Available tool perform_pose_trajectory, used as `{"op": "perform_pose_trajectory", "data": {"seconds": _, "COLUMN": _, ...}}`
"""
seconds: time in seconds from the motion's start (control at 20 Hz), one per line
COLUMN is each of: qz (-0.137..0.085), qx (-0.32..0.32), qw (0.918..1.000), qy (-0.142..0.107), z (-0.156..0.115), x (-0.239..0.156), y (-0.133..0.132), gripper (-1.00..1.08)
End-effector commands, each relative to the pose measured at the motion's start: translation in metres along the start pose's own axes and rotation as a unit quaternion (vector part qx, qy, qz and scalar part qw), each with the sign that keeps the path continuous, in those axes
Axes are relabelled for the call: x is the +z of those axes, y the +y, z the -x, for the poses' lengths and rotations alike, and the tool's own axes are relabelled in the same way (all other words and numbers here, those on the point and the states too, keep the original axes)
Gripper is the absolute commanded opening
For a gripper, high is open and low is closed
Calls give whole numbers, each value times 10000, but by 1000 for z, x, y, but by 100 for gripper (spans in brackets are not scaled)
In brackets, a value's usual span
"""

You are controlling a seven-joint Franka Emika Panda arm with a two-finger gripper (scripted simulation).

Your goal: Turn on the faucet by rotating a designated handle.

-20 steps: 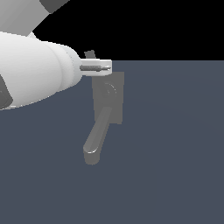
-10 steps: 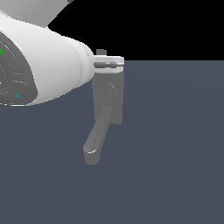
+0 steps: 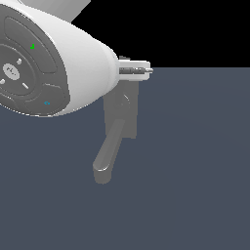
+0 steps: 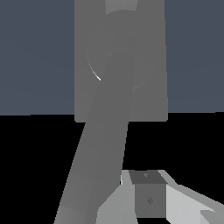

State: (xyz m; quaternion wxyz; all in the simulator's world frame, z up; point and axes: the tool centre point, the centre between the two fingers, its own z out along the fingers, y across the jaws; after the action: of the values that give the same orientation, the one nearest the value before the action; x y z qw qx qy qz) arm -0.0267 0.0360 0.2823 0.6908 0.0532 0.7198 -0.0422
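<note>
The dull grey faucet stands in the middle of the exterior view, with a flat back plate and a thick rounded spout sloping down toward the exterior view's left. A faint round hub shows on the plate. I cannot make out the thin rod handle in either view. My gripper lies level along the plate's top edge, pointing to the exterior view's right, with its fingers pressed together and empty. In the wrist view the spout runs across the back plate, and my fingers sit close beside the spout.
My large white arm fills the upper part of the exterior view's left and hides what is behind it. The flat blue-grey floor spreads around the faucet.
My arm has swung toward the exterior view's right and now fills more of the picture. The fingertips have passed from near the middle of the plate's top edge to beyond its right corner. The spout has not moved.
</note>
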Motion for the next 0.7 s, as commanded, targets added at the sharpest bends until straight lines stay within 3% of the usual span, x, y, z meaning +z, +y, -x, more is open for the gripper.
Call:
{"op": "perform_pose_trajectory", "data": {"seconds": 0.0, "qz": -31, "qx": 6, "qw": 10000, "qy": -17, "z": 0, "x": 2, "y": -9, "gripper": -100}}
{"op": "perform_pose_trajectory", "data": {"seconds": 0.65, "qz": -77, "qx": 30, "qw": 9998, "qy": -161, "z": 1, "x": 7, "y": -61, "gripper": -100}}
